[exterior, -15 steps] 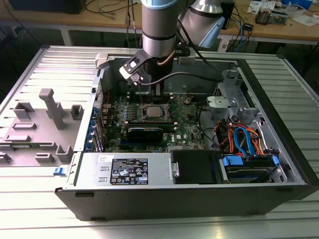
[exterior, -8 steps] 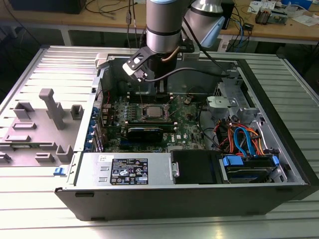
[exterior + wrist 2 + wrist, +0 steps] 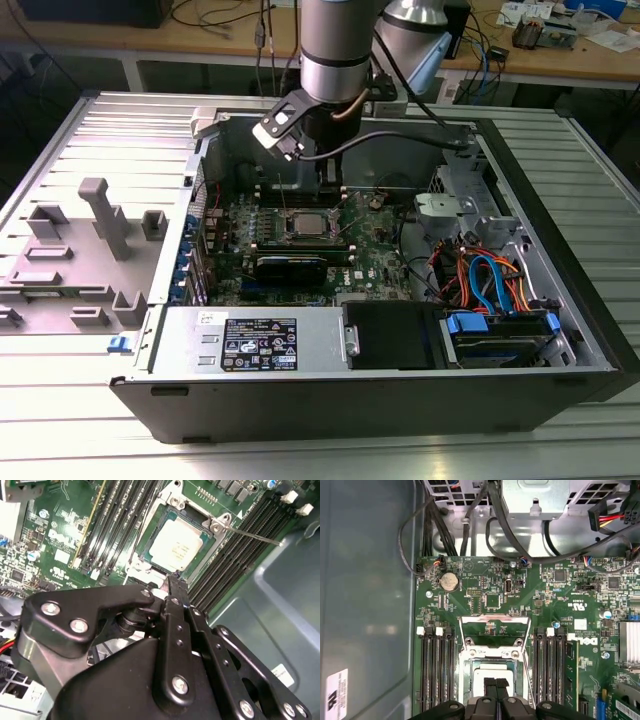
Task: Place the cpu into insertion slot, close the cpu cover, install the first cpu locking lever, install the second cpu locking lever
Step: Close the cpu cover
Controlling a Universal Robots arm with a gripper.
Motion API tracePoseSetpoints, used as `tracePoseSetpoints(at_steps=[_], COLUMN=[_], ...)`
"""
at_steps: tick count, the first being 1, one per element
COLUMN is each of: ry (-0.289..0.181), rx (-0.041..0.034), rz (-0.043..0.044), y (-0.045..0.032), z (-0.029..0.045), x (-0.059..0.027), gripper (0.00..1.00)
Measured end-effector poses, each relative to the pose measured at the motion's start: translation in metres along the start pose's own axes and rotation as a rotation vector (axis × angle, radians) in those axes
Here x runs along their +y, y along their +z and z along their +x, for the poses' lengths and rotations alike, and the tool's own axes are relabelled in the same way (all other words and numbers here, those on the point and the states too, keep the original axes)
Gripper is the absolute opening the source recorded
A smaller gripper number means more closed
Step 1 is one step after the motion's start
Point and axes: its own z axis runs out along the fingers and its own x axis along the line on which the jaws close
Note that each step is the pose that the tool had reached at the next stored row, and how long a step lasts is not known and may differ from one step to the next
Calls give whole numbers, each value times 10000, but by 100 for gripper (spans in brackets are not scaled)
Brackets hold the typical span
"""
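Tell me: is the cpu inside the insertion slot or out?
Inside. In the second wrist view the cpu lies flat within the silver rim of the insertion slot.

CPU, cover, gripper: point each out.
cpu (image 3: 177,547), second wrist view, middle of its grey top.
cover (image 3: 495,619), first wrist view, silver bar of its frame.
gripper (image 3: 495,682), first wrist view, midway between its fingertips.
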Motion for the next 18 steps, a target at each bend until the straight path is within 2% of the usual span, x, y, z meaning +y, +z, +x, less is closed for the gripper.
tracePoseSetpoints(at_steps=[4, 11, 15, 18], ry=[-38, -109, -122, -133], rx=[0, 1, 1, 5], rz=[3, 6, 7, 6], y=[-11, -6, -77, -85], z=[0, -3, -1, 0], x=[28, 188, 203, 209], gripper=[11, 11, 11, 11])
